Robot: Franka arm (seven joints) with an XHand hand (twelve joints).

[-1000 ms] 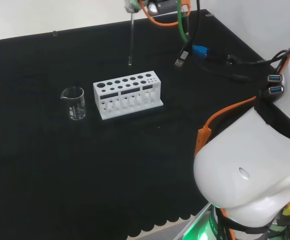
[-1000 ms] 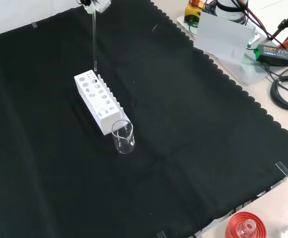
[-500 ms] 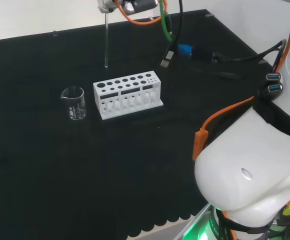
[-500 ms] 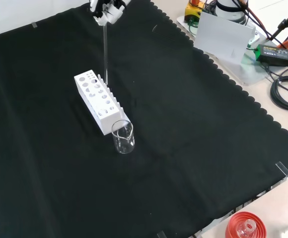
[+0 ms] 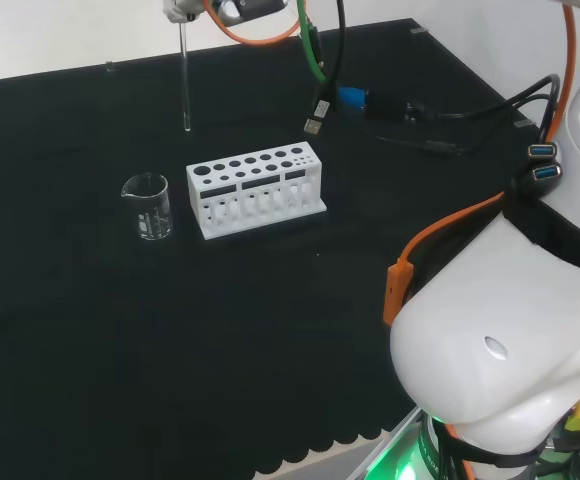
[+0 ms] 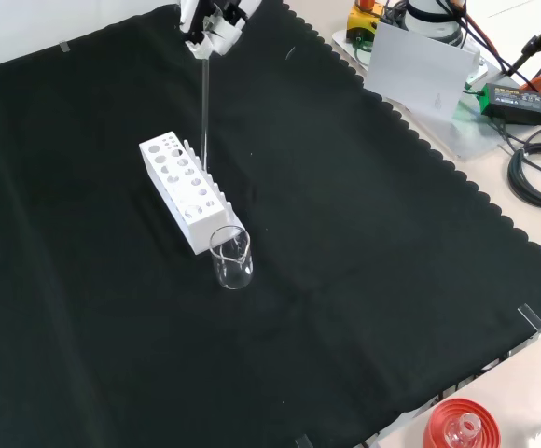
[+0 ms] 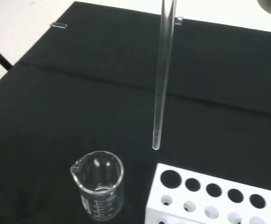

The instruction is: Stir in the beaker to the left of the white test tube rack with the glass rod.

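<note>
**A:** Where was the hand (image 6: 212, 21) at that moment?

**B:** High over the far part of the bench (image 6: 364, 215), at the top edge of the front view. Its fingers (image 6: 216, 30) were curled in around the top of the glass rod (image 6: 203, 112), pinching it, and the rod hung straight down from them.

**A:** And the rod's lower end?

**B:** In the air, touching nothing. In the head view the glass rod (image 5: 185, 80) ended above the cloth, beyond the white test tube rack (image 5: 255, 188) and over toward its left end. From the wrist view the tip (image 7: 156, 146) hung just off the rack's end corner (image 7: 210, 198), above and behind the beaker (image 7: 98, 184), not inside it.

**A:** So where did the beaker stand?

**B:** Upright on the black cloth, just beside the rack's short end. In the head view the beaker (image 5: 148, 206) stood to the left of the rack; in the front view it (image 6: 231, 258) stood nearer the camera, at the rack's (image 6: 183, 189) near end, close enough to look as if it touched.

**A:** Anything in it?

**B:** I couldn't tell; the glass looked clear, with printed marks on its side and a spout on the rim.
</note>
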